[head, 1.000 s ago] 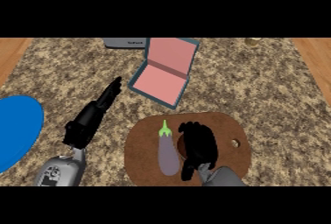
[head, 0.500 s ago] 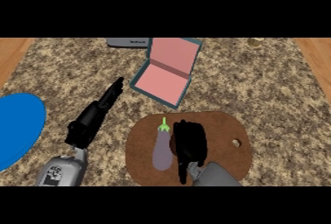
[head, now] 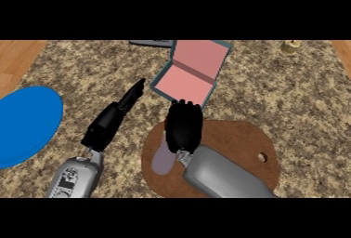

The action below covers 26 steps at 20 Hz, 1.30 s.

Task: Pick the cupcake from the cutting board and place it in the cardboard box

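Note:
My right hand (head: 184,126) hovers over the far left rim of the brown cutting board (head: 233,139), its fingers curled downward and pointing at the box. The cupcake is hidden; the bare board shows none, so it sits inside that curled hand. The open cardboard box (head: 191,74), pink inside with a teal rim, lies just beyond the fingertips. My left hand (head: 109,122) rests open on the counter to the left, fingers straight and aimed up-right.
A pale purple eggplant (head: 163,160) lies on the board's left side, partly under my right hand. A blue plate (head: 24,123) sits at the left edge. A grey object (head: 152,42) and a small tan item (head: 293,46) stand at the back.
My right hand has lifted off the middle of the board and moved forward and left toward the box. The left hand has barely shifted.

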{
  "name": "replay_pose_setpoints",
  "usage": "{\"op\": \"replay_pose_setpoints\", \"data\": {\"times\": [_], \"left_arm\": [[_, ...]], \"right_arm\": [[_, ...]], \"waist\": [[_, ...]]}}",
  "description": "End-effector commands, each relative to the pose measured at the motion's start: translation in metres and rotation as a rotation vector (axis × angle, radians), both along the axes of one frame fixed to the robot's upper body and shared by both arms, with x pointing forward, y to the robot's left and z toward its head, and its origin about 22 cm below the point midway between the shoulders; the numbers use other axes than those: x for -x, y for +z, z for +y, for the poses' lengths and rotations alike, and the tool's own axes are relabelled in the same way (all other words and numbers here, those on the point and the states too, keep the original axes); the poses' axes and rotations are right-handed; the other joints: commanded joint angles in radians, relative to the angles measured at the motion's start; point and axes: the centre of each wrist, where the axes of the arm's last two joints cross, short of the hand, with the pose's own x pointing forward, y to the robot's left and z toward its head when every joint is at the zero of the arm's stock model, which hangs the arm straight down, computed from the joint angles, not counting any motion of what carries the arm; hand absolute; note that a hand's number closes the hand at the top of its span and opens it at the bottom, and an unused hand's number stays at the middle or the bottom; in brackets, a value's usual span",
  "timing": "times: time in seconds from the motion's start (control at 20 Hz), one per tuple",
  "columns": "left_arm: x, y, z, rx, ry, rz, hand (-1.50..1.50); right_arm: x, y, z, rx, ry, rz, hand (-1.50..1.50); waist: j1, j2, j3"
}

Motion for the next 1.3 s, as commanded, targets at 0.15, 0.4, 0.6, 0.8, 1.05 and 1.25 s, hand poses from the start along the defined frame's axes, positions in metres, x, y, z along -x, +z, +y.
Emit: {"op": "replay_pose_setpoints", "data": {"times": [0.15, 0.4, 0.6, 0.8, 1.05, 1.25], "left_arm": [[0.002, -0.01, -0.003, -0.004, -0.008, 0.013, 0.0], [-0.001, -0.006, -0.013, -0.01, -0.017, 0.014, 0.0], [-0.006, -0.009, 0.002, -0.012, -0.004, 0.03, 0.0], [-0.003, -0.012, -0.002, -0.001, 0.005, 0.027, 0.0], [-0.001, -0.016, 0.002, -0.003, 0.022, 0.026, 0.0], [-0.001, -0.019, -0.002, -0.018, 0.032, 0.034, 0.0]], "right_arm": [[0.001, 0.056, 0.039, -0.035, -0.117, -0.164, 1.5], [0.012, 0.096, 0.057, -0.105, -0.053, -0.236, 1.5], [0.013, 0.131, 0.066, -0.173, -0.054, -0.373, 1.5], [0.005, 0.151, 0.066, -0.218, -0.089, -0.397, 1.5], [-0.008, 0.175, 0.068, -0.206, -0.144, -0.433, 1.5], [-0.023, 0.187, 0.069, -0.199, -0.2, -0.461, 1.5]], "waist": [[0.014, -0.005, -0.001], [0.01, -0.012, -0.001], [0.003, -0.016, -0.002], [-0.014, -0.021, -0.002], [-0.026, -0.024, -0.003], [-0.033, -0.015, -0.003]]}}
